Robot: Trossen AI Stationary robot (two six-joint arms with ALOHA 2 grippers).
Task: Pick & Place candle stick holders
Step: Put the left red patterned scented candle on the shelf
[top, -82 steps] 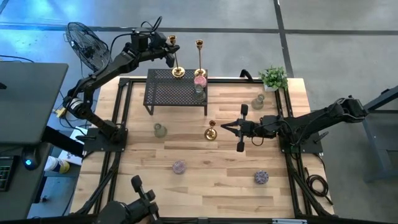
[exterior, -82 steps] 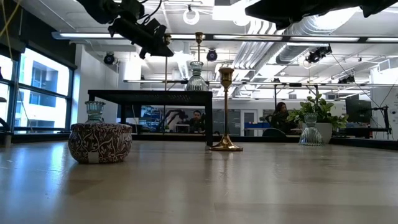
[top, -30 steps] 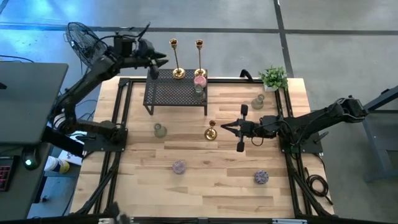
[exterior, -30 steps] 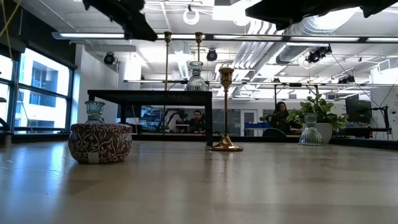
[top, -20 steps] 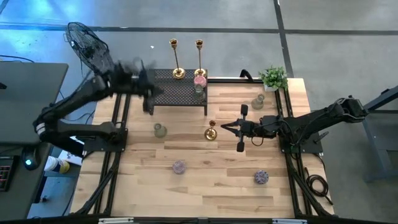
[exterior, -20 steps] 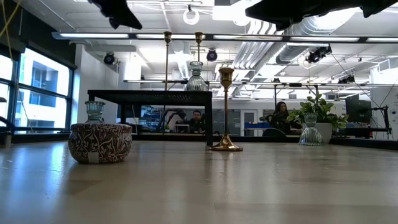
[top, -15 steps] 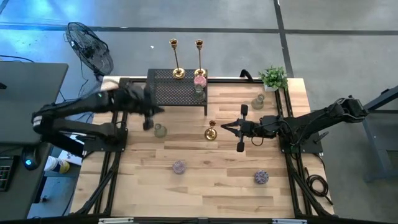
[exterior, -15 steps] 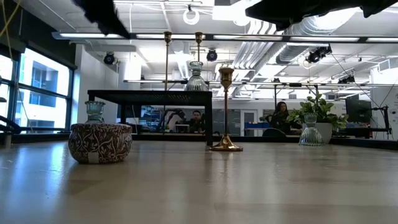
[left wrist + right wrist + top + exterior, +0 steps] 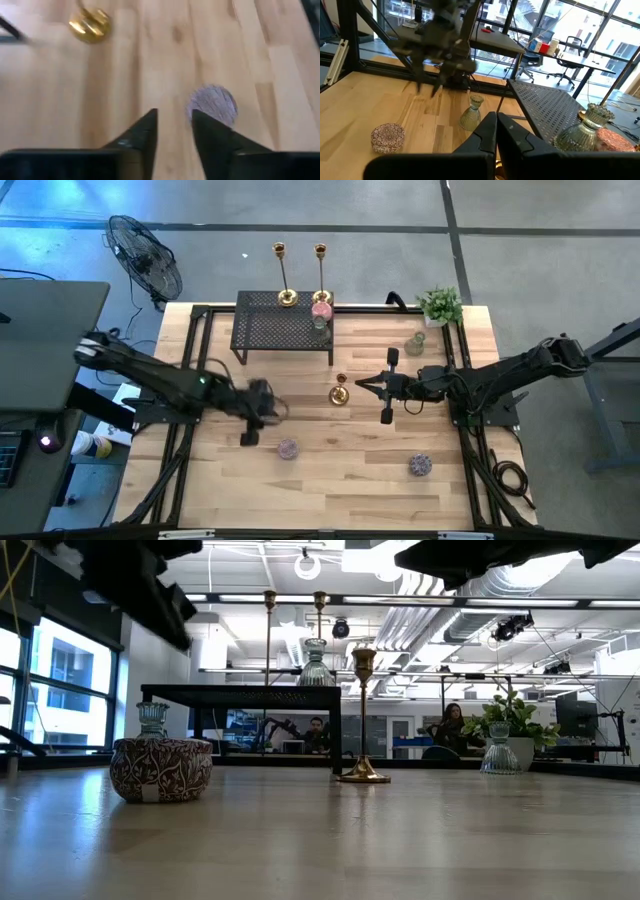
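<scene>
Now the left gripper hangs low over the counter, its jaws slightly parted and empty, just beside the purple holder, probably lining up a pick. A moment earlier it was up by the rack, where two gold candlesticks and two squat holders already stand. The right gripper waits shut and empty beside the third gold candlestick. Other squat holders sit scattered on the counter.
</scene>
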